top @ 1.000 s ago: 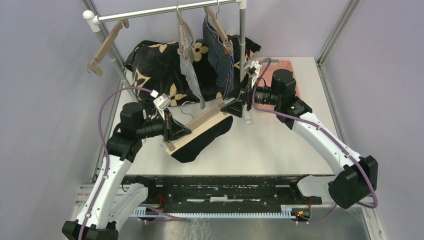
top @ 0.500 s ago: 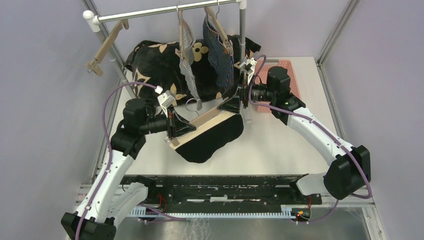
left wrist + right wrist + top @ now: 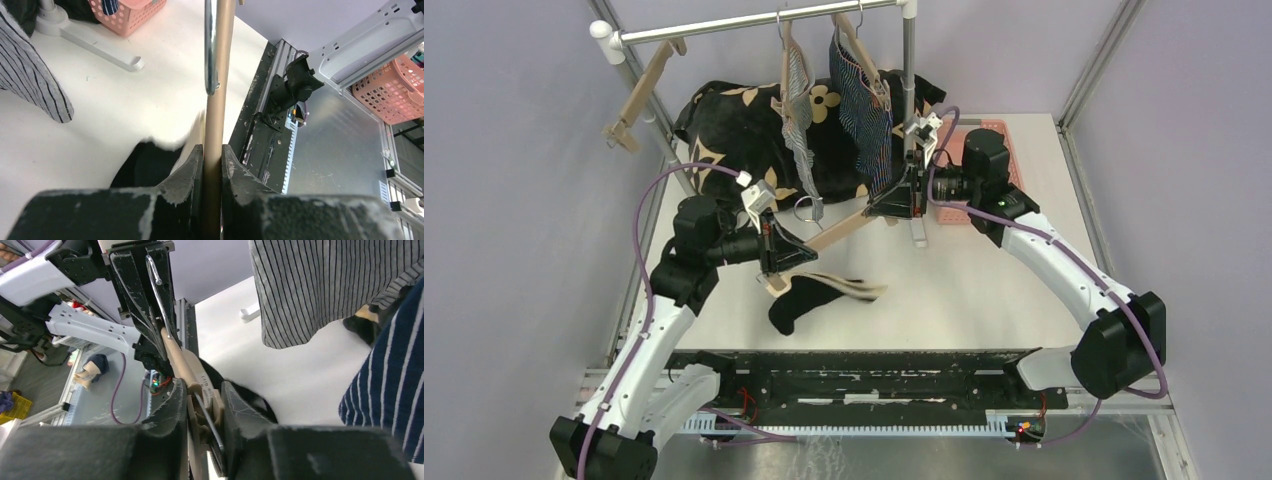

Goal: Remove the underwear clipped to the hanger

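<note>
The right tool [image 3: 202,390] has its jaws around the clip [image 3: 205,415] on the wooden hanger [image 3: 839,232], and the black briefs [image 3: 814,298] drop half free; the left tool [image 3: 212,155] clenches the hanger's bar

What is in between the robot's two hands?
A wooden hanger stretches from the left gripper to the right gripper, and the left one is clamped on it. The top view shows this. The black underwear sits by the hanger's left-gripper end.

A black flowered cloth [image 3: 734,130] and pink basket [image 3: 972,128] share the table [image 3: 984,290].
</note>
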{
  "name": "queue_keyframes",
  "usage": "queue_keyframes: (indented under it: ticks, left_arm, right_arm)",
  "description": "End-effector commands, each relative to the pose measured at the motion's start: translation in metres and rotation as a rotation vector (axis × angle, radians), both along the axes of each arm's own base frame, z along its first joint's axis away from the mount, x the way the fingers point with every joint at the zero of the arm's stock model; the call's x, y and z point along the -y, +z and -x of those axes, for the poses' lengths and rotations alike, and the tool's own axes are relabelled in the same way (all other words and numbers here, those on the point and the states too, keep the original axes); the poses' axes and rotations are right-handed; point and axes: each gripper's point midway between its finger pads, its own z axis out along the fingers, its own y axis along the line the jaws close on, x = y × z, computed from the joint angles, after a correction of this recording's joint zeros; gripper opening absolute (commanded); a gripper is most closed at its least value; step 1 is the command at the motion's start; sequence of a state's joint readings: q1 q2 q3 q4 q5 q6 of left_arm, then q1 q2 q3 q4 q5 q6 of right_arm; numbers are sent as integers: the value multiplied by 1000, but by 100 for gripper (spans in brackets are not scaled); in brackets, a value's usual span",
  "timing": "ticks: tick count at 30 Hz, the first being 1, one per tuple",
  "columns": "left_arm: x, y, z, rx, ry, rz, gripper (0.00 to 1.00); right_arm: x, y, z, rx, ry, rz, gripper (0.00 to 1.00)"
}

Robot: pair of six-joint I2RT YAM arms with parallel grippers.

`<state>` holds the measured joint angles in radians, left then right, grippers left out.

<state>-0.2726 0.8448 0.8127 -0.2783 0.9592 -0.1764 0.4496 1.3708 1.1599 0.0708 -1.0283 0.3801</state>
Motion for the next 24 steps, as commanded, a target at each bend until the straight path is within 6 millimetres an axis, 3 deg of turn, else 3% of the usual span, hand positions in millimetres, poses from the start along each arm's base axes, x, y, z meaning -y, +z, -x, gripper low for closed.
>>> queue_keyframes:
  ticks: [1,2,3,9,17,24]
  left_arm:
    - [5,18,-11,39,26,42,3]
    - [5,19,-11,41,24,45,3]
    - [6,20,-12,46,24,50,3]
    - [11,48,-17,108,35,158,3]
    - [28,73,-16,145,-30,258,3]
    - [55,72,-14,139,-103,309,3]
  right_arm:
    - [-4,14,-13,90,-81,-1,49]
    - [-2,14,-16,95,-107,5,64]
    - [1,15,-18,106,-133,8,70]
    - [23,30,-27,186,-352,-46,84]
    - [38,55,-9,205,-430,-310,85]
    - [19,68,5,159,-279,-453,80]
